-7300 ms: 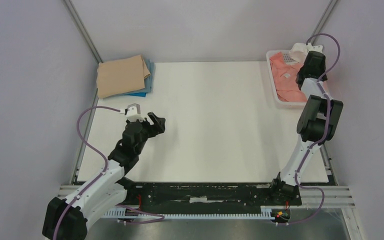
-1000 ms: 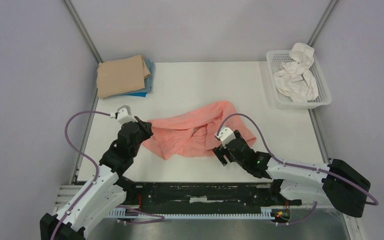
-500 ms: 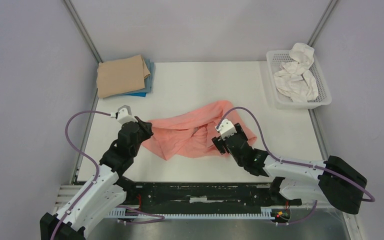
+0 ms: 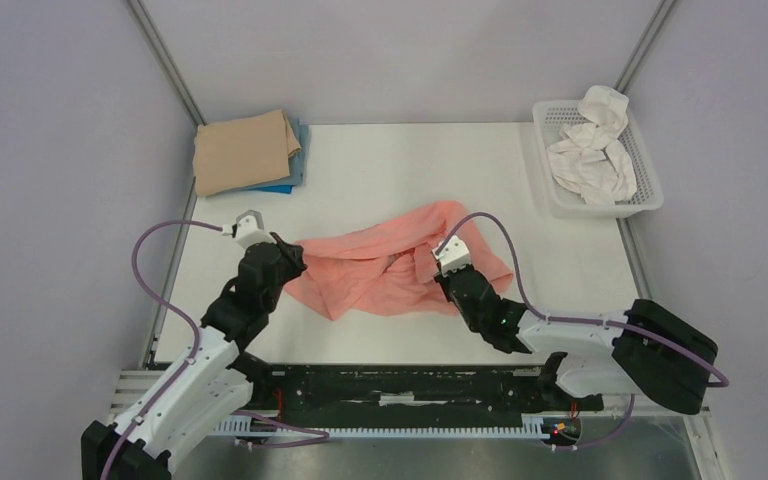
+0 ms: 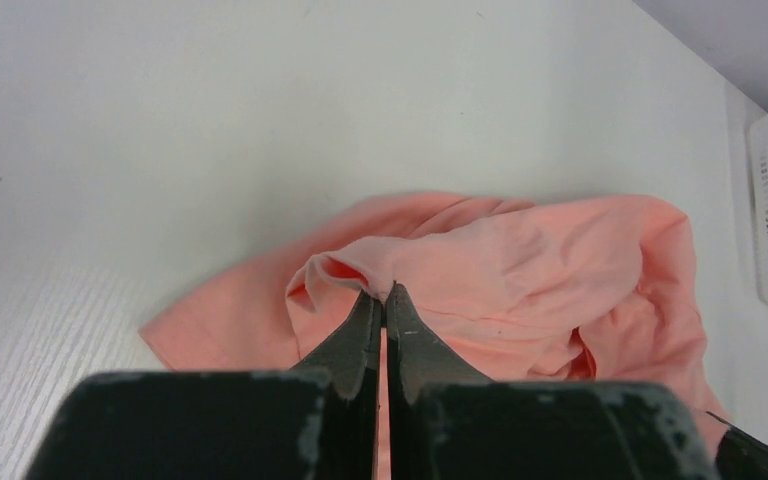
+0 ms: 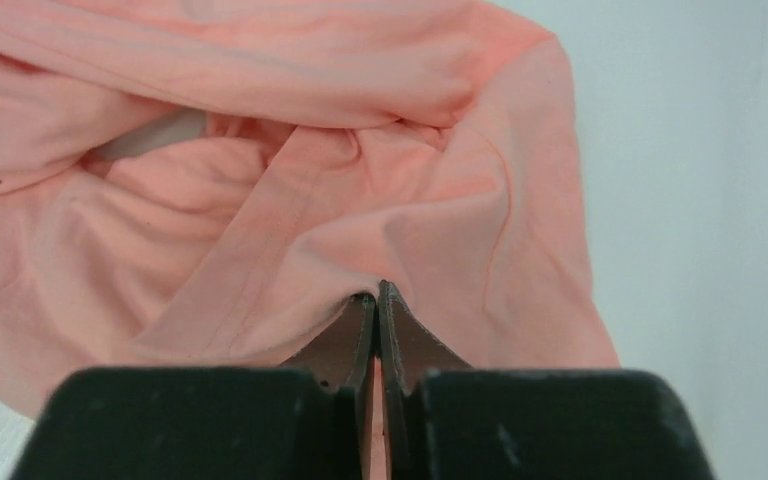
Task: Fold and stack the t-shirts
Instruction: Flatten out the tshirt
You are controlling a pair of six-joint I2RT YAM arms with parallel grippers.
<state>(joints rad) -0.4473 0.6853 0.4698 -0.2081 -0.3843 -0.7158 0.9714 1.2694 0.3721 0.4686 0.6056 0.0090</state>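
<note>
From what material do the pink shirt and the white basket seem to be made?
The pink shirt looks like soft knit cloth, perhaps cotton, matte: it lies in loose folds and wrinkles. The basket looks like stiff white plastic, smooth: its walls are a regular moulded mesh.

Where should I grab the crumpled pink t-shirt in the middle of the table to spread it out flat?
Pinch the salmon-pink cloth t-shirt by a raised fold near each end, coming low from the arms' side. It lies bunched in a long left-to-right strip, so folds stand up there for the fingers. The left gripper and right gripper are shut on such folds.
</note>
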